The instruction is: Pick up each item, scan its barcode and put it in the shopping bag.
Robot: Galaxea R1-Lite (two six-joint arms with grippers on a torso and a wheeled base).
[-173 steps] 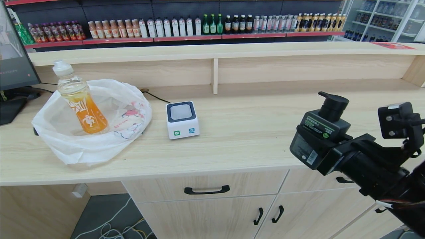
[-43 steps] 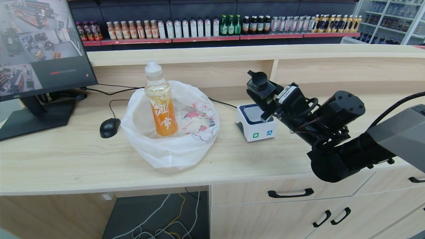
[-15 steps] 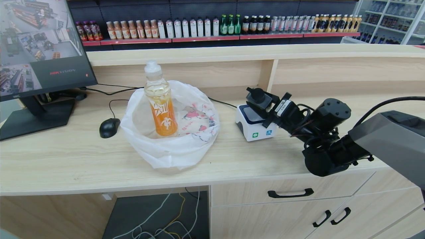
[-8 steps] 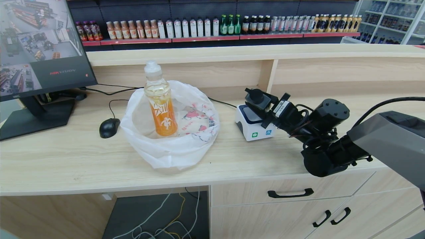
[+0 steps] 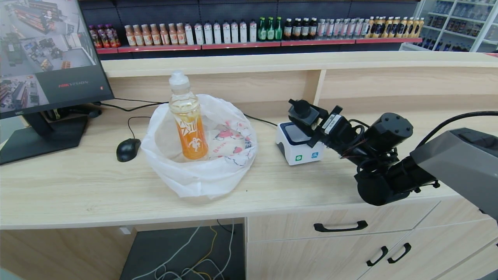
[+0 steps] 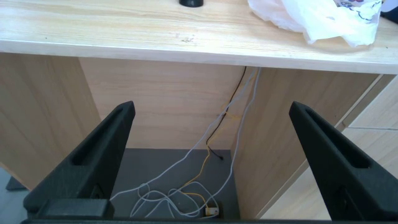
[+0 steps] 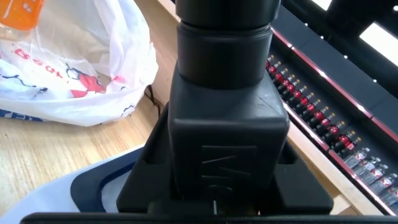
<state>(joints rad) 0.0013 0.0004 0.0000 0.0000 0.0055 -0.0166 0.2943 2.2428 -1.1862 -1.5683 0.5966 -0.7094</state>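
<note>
Your right gripper [image 5: 317, 123] has its fingers clamped on the black pump bottle [image 5: 306, 113], tilted just above the barcode scanner [image 5: 297, 151] on the desk [image 5: 97, 186]. It looks like rigid, smooth plastic, probably hefty if full. Hold the square body, not the pump head. The shopping bag [image 5: 202, 175] is limp, with an orange drink bottle [image 5: 188, 124] upright inside. Left gripper [image 6: 214, 155]: fingers wide, empty.

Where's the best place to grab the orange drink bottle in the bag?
Probably take the orange drink bottle by its clear upper body, just under the white cap, coming from the front: it stands upright and the shopping bag rises around its base.
</note>
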